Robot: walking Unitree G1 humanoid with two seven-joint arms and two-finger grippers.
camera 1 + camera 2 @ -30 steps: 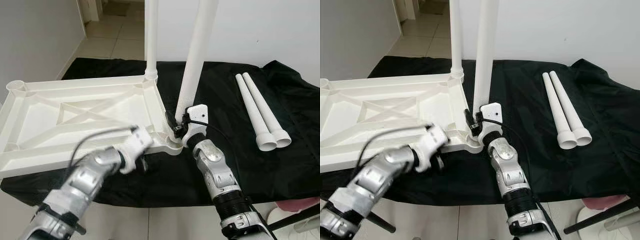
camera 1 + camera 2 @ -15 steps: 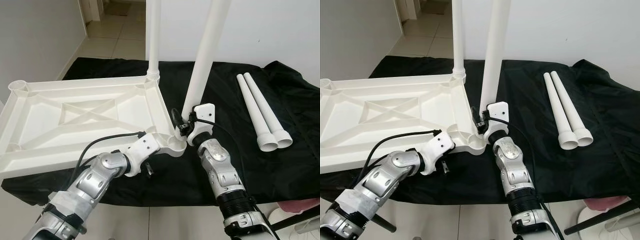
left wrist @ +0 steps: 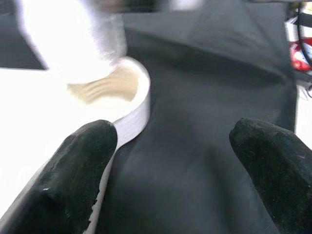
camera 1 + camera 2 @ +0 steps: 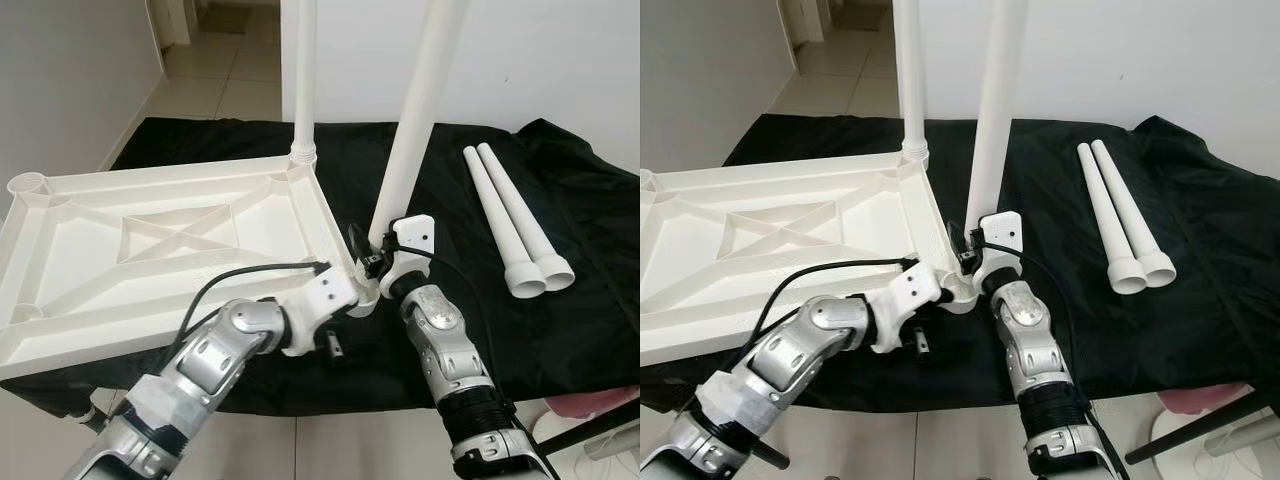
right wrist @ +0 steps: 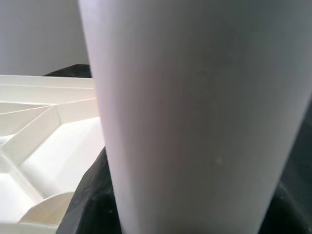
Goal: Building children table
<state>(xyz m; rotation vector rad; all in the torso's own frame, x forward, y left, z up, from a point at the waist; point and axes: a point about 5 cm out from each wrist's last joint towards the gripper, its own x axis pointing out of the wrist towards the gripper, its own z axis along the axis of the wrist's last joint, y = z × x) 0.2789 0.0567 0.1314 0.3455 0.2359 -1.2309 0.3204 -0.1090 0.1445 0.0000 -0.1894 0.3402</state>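
A white tabletop (image 4: pixel 70 270) lies upside down on a black cloth. One white leg (image 4: pixel 302 80) stands upright in its far right corner. My right gripper (image 4: pixel 372 262) is shut on a second leg (image 4: pixel 420 110), which leans right, its lower end just above the near right corner socket (image 3: pixel 122 92). My left gripper (image 4: pixel 335 345) hangs open at the front edge just under that corner. In the left wrist view one finger (image 3: pixel 78 180) sits against the corner's rim and the other finger (image 3: pixel 273 165) is over the cloth. Two spare legs (image 4: pixel 510 215) lie side by side at the right.
The black cloth (image 4: pixel 560 330) covers a low surface whose front edge runs just below my arms. Tiled floor (image 4: pixel 215 85) and a doorway lie beyond to the left, a white wall behind. A pink object (image 4: pixel 600 405) sits at the lower right.
My left gripper has slid right along the tabletop's front edge to the near right corner. The leg held by my right gripper is still just above the socket and leans more to the right.
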